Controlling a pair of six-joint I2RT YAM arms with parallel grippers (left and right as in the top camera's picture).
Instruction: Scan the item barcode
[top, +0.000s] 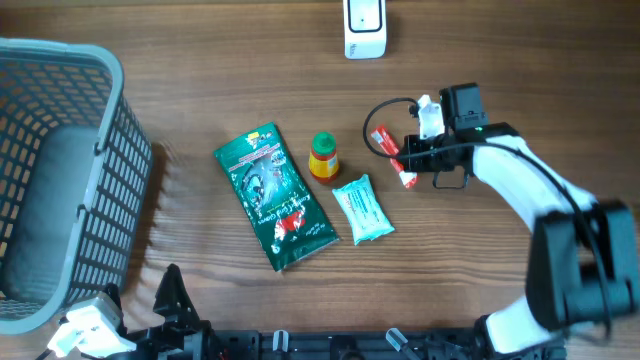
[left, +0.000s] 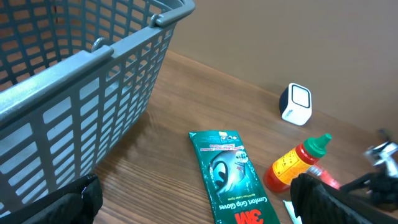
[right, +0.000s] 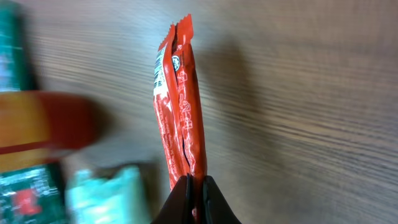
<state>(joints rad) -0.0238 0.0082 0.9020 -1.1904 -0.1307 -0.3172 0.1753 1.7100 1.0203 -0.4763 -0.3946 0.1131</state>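
Pinching one end of the red snack pack (right: 180, 106), the right claw (right: 194, 198) is seen squeezed together, with the wrapper caught between its two fingers. From above, the red snack pack is found on the right side of the wooden table (top: 200, 80), just to the right of the little bottle (top: 323, 157) with the green cap. The pack is turned up on its thin edge, and white print can be seen along one side. Whether it is lifted off the wood cannot be told.

The white scanner (top: 364, 25) is placed at the far edge of the table, well apart from the pack.

A green pack (top: 273, 195) is laid flat near the middle. A small blue-green pack (top: 362, 208) is laid beside it, just below the bottle and near the red pack. A big grey basket (top: 125, 170) is set on the left side.

The left claw (left: 196, 193) is kept low at the near edge, close to the basket. Its fingers are spread wide apart, and nothing is held between them.
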